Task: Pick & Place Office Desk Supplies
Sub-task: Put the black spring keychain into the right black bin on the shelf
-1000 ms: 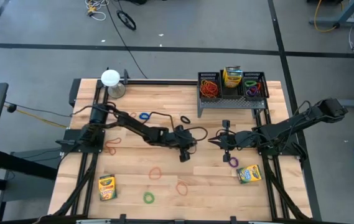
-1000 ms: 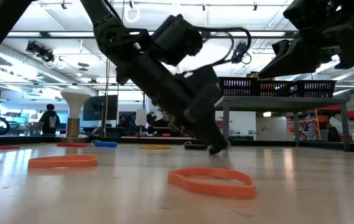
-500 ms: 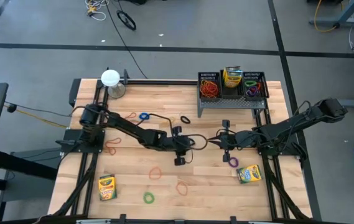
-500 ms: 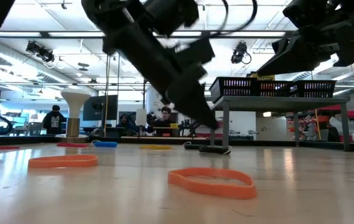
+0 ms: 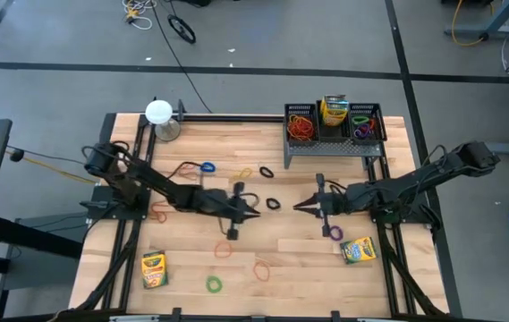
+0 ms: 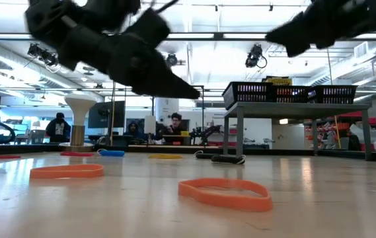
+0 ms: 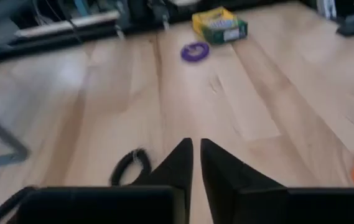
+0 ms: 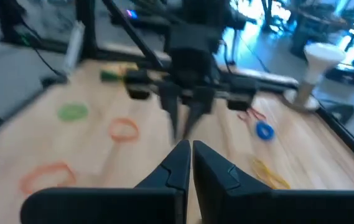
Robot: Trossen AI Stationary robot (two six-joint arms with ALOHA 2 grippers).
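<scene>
Overhead, we see a wooden table (image 5: 191, 143) with a black wire rack (image 5: 333, 125) at its far edge holding rubber bands and a crayon box (image 5: 334, 110). Mid-table, the left gripper (image 5: 254, 213) and right gripper (image 5: 297, 206) face each other, fingers nearly together, holding nothing. Between them lies a black rubber band (image 5: 273, 204); other bands lie scattered nearby

Grey floor (image 5: 263, 36) with dark lines; bright ceiling lights (image 6: 214, 59).
</scene>
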